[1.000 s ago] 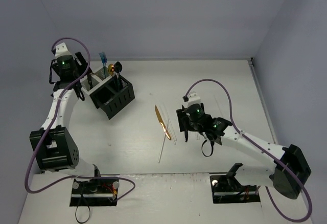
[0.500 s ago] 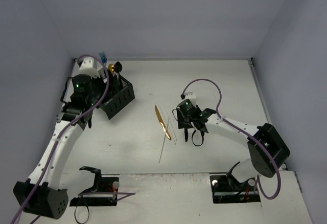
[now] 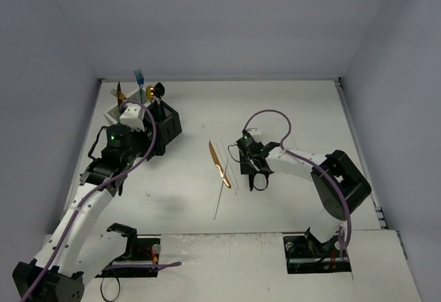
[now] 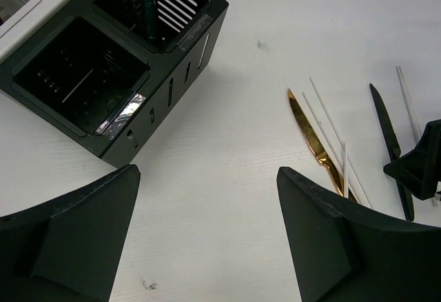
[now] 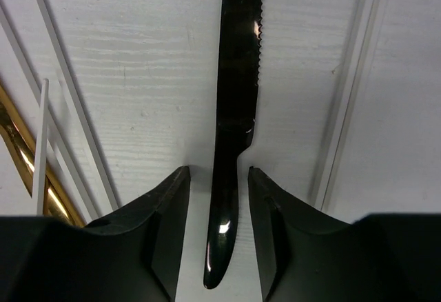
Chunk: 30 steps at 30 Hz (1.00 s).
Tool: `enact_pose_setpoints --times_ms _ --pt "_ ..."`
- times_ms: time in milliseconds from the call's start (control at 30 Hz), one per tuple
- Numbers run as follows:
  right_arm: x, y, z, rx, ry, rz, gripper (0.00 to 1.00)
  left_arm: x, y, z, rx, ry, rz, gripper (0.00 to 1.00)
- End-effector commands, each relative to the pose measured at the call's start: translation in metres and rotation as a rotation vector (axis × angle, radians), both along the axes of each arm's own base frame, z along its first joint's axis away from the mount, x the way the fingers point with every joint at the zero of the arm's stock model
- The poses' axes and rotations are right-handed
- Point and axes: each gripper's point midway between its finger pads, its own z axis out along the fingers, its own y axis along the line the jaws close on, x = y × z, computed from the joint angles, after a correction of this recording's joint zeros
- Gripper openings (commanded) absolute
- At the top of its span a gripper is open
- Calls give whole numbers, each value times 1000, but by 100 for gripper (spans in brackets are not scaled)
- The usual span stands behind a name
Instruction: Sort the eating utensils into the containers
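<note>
The containers (image 3: 167,129) stand at the far left, two black bins in front and two white behind; blue, gold and black utensils stand in the far bins. Both black bins show in the left wrist view (image 4: 176,85). A gold knife (image 3: 219,165) lies mid-table among clear plastic utensils (image 3: 220,196), also in the left wrist view (image 4: 313,140). A black knife (image 5: 238,88) lies flat on the table. My right gripper (image 5: 218,181) is open, one finger on each side of its handle, with small gaps. My left gripper (image 4: 207,240) is wide open and empty over bare table beside the black bins.
Clear plastic utensils (image 5: 65,102) lie on both sides of the black knife, close to my right fingers. The right gripper (image 3: 249,167) sits just right of the gold knife. Grey walls enclose the table on three sides.
</note>
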Motion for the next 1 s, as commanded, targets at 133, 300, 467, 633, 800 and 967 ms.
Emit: enact_pose_setpoints --times_ms 133,300,467,633,800,967 --pt "4 5 -16 8 62 -13 15 5 -1 33 -4 -100 -15 78" --pt "12 2 -6 -12 17 -3 0 5 -7 35 -24 -104 -40 78" --pt "38 16 60 31 -164 90 0 2 -37 33 -115 -53 -152 78" --pt "36 48 154 119 -386 265 0 -4 -87 66 -279 -111 -277 78" --pt "9 74 212 173 -543 415 0 -6 -124 95 -370 -160 -342 78" --pt "-16 93 245 310 -623 513 0 -1 -152 117 -424 -201 -387 78"
